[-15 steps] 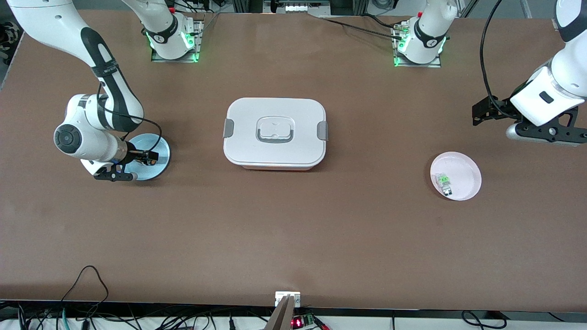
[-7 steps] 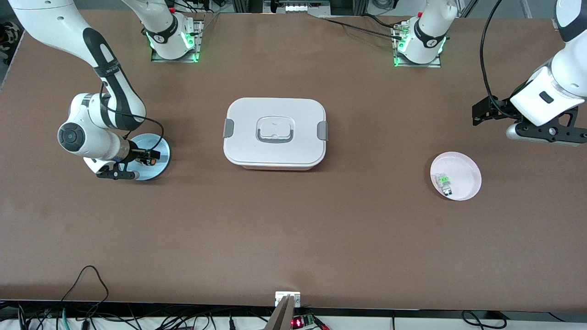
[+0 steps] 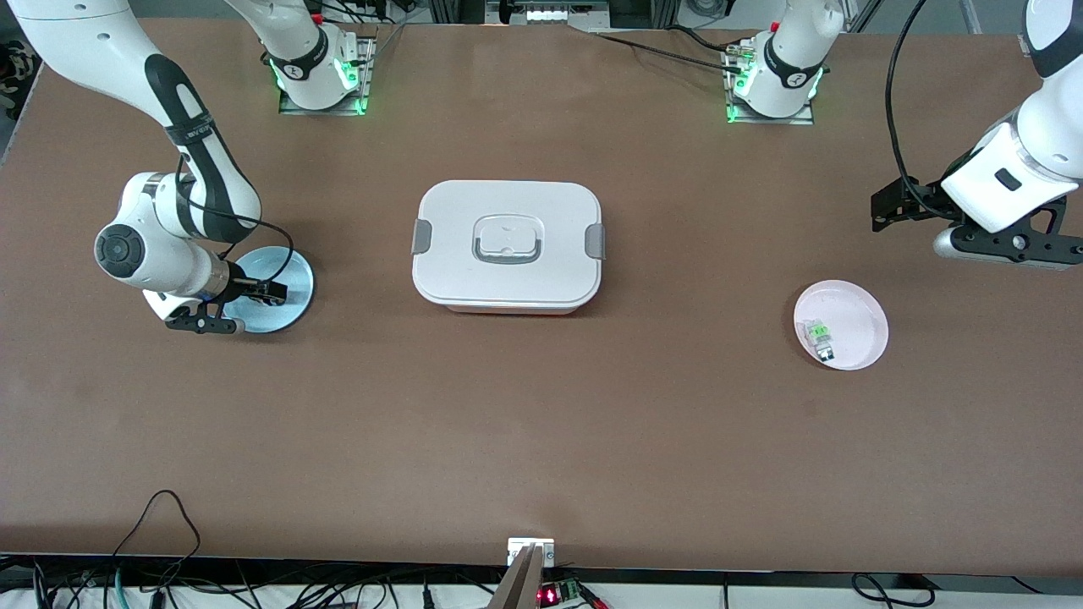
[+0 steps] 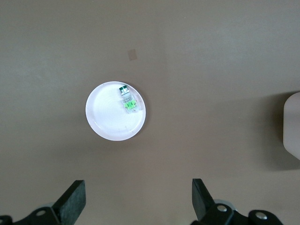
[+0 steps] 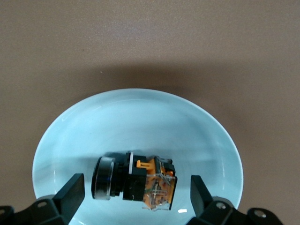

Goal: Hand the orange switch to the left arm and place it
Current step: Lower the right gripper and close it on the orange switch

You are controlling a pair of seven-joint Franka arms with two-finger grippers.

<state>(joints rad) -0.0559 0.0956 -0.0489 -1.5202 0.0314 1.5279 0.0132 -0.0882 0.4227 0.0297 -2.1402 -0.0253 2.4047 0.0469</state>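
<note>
The orange switch (image 5: 136,182), black body with an orange end, lies on its side on a light blue plate (image 5: 136,122). My right gripper (image 5: 136,194) is open low over the plate, with the switch between its fingers; I cannot tell whether they touch it. In the front view that gripper (image 3: 269,293) is over the blue plate (image 3: 283,269) toward the right arm's end, and the switch is hidden there. The white box (image 3: 508,246) stands mid-table. My left gripper (image 4: 138,199) is open and empty, waiting in the air near the left arm's end of the table (image 3: 884,211).
A pink-white plate (image 3: 854,315) with a small clear-and-green switch (image 3: 819,336) lies toward the left arm's end; it also shows in the left wrist view (image 4: 105,122). Cables run along the table edge nearest the front camera.
My right arm has shifted slightly toward its end of the table, staying over the blue plate. The left arm has not moved.
</note>
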